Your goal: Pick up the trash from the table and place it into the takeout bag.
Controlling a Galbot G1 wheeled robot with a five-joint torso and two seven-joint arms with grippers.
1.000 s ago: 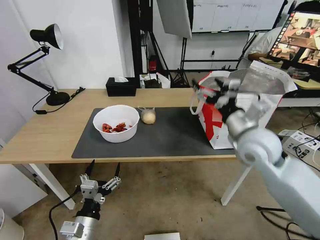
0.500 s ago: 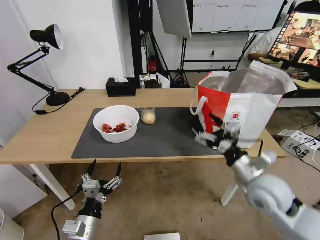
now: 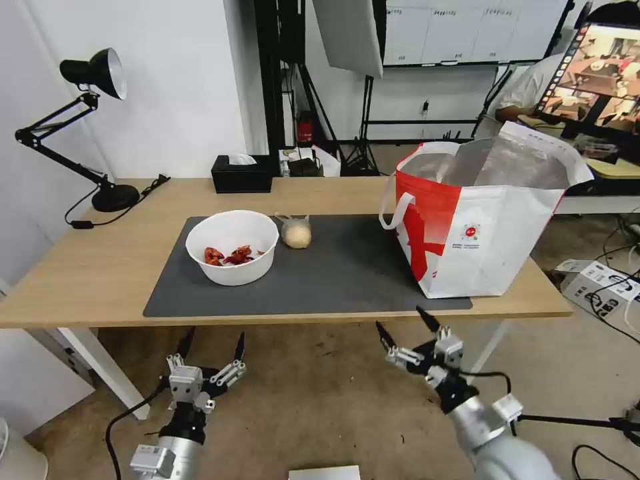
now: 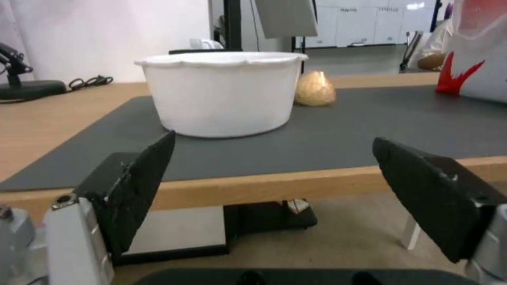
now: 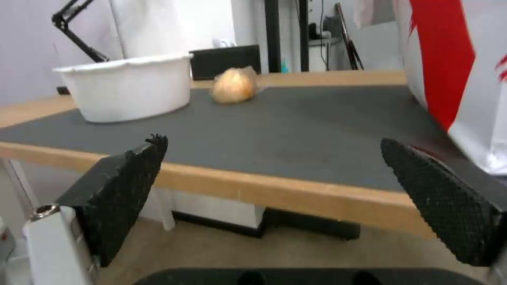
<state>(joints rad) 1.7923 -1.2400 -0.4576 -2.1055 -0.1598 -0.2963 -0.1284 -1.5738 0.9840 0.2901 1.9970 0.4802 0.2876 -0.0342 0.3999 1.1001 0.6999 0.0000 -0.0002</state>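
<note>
Trash sat on the dark grey mat that lay on our tabletop. We saw a white bowl with red scraps inside it, near the left end of the mat. Just beside the bowl, on its right and a bit farther back, was a small clear bag with a pale round bun in it. The two did not look like they touched. From our left wrist view the bowl stood close in front and the bun bag peeked out behind it. From our right wrist view the bowl and the bun bag were farther off, across the mat.

The takeout bag stood upright on the right end of the tabletop, partly on the mat. It was red and white, with a shiny silver inside, a white loop handle and a small round red logo. Its mouth was wide open. It stood well apart from the bowl and the bun.

Our left hand was a little above table height, in front of the front edge of the tabletop, on the bowl's side. Its fingers were spread wide and held nothing.

Our right hand was also a little above table height, in front of the front edge, near the bag's side. Its fingers were spread wide and held nothing.

A black tissue box and a black desk lamp sat at the back of the tabletop.
</note>
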